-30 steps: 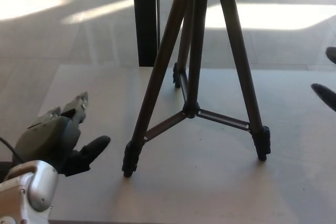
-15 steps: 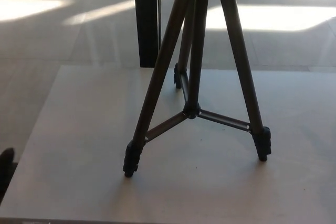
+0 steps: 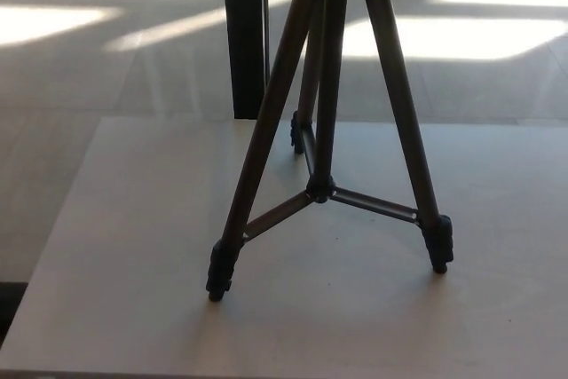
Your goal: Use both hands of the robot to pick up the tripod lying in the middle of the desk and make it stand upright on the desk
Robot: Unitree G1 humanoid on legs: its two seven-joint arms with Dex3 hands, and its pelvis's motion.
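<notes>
Desk (image 3: 133, 308): pale flat top, fills the lower frame. Dark post (image 3: 245, 33): upright behind the desk's far edge. Tripod (image 3: 324, 130): standing upright mid-desk, three legs splayed, feet on the surface, braces meeting at a central hub. Neither robot hand is in view.

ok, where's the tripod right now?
Head view: the tripod stands upright mid-desk on three spread legs, just in front of a dark post behind the desk's far edge.
</notes>
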